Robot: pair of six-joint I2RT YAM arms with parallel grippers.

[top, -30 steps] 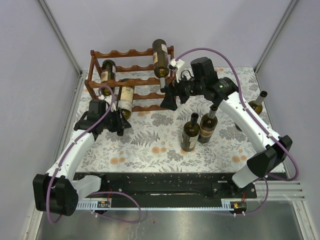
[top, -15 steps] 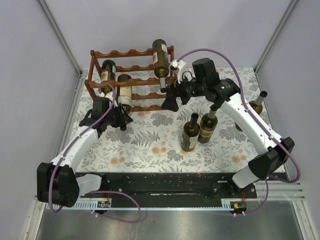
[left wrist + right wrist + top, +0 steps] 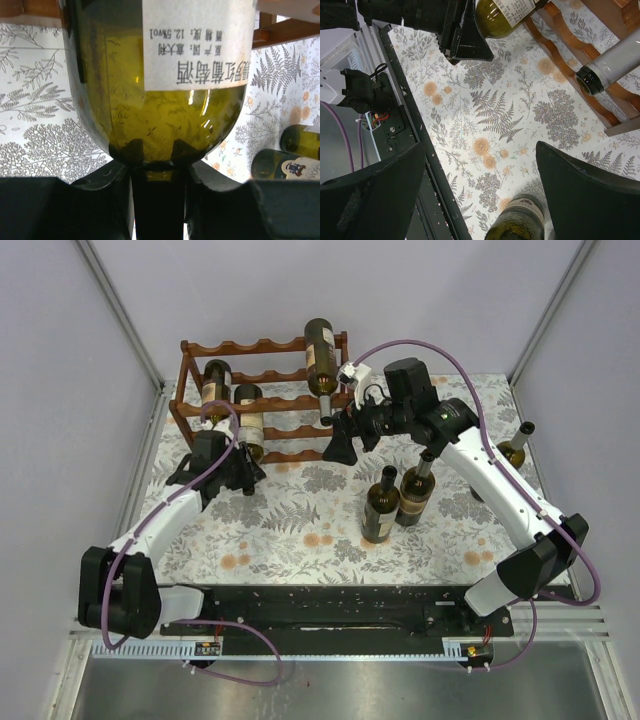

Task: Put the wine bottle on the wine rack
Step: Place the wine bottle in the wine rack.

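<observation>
Left fingers (image 3: pixel 159 172) clenched around the wine bottle (image 3: pixel 160 80) neck; right fingers (image 3: pixel 480 195) released, empty.
Glass is heavy, slick, breakable; I'd push its base toward twelve o'clock, deeper into the wine rack (image 3: pixel 270 390).

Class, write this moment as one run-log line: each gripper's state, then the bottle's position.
left gripper: shut, around wine bottle neck | right gripper: open, empty | bottle: lying in wine rack lower tier

left wrist: we lose wine bottle (image 3: pixel 160 85) base and label bottom past the frame's upper edge | top external: left gripper (image 3: pixel 243 483) fingertips too small to resolve | right wrist: standing bottle (image 3: pixel 517 222) cropped at bottom edge
</observation>
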